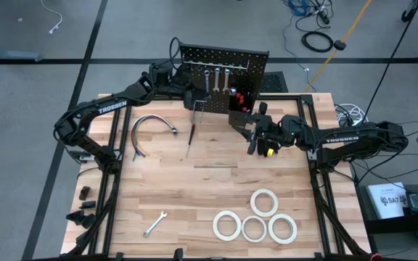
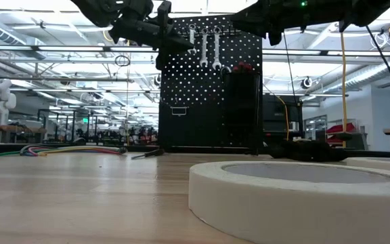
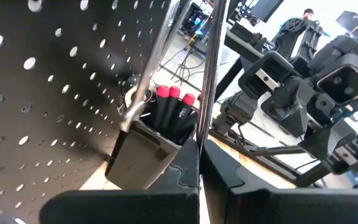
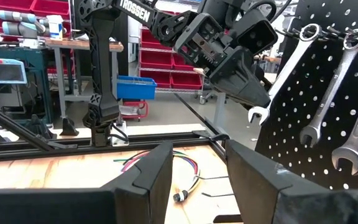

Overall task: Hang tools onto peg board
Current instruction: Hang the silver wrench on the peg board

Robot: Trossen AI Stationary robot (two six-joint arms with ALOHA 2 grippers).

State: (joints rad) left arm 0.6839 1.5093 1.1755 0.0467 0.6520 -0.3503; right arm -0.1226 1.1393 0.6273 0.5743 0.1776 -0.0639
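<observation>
On the pale wooden bench [image 1: 194,203] we see the upright black perforated peg board [image 1: 223,61] at the far edge, three silver wrenches [image 1: 217,78] hanging on it. Our left gripper [image 1: 199,100], jaws shut on the leftmost wrench's lower end, hovers before the board's left side. Our right gripper [image 1: 252,134], jaws half open and empty, waits near the small black box bin [image 1: 239,101]. Four white tape rolls [image 1: 256,219] lie near the front.
</observation>
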